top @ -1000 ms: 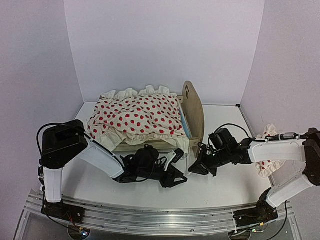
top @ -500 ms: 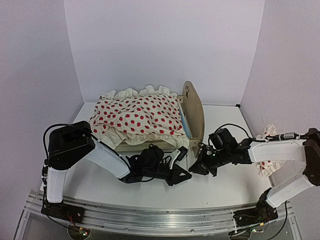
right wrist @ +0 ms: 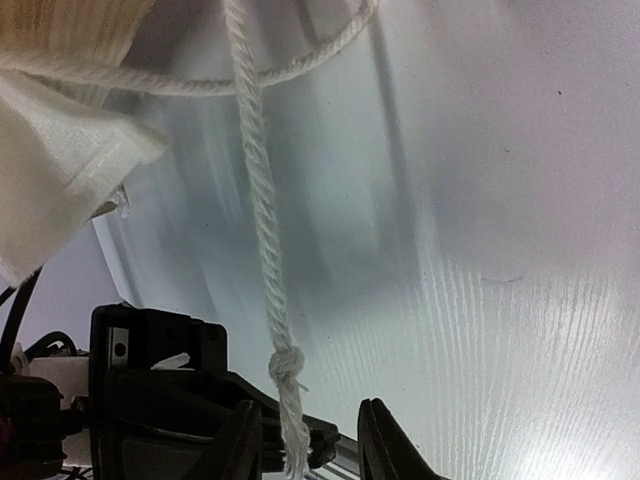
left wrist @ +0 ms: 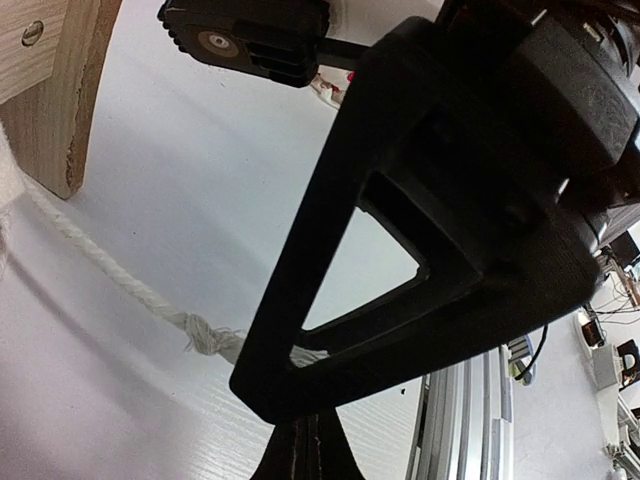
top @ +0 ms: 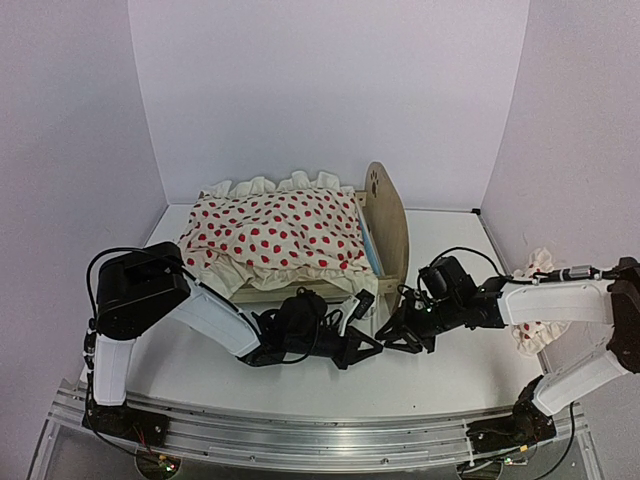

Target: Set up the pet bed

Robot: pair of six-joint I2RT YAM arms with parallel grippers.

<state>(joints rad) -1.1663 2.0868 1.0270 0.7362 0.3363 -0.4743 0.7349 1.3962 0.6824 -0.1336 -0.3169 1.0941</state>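
Both arms are down low at the front of the pet bed, which sits at the middle back of the white table, its tall paw-print headboard on the right. The frame is full. The cream red-dotted duvet is heaped in it and spills over the near rail, and a sliver of the blue-striped mattress peeks out beneath it, right against the headboard. The little dotted pillow is not in the bed; it lies well off to the right, behind the right arm.

Down at the headboard corner, the left gripper and right gripper are nose to nose, almost touching, just in front of the bed's near right leg.

From the right wrist, a white cord hangs down from a loop under the wood and the duvet's edge. There's a knot near its end, and the frayed tail drops between the right gripper's fingers. Those fingers stand apart, nothing clamped; the tail runs close along one of them.

From the left wrist, the left gripper is clenched tight, tips together. The cord stretches above the table from the bed's wooden leg and its frayed end slips behind the near finger. I cannot tell whether it is pinched there.
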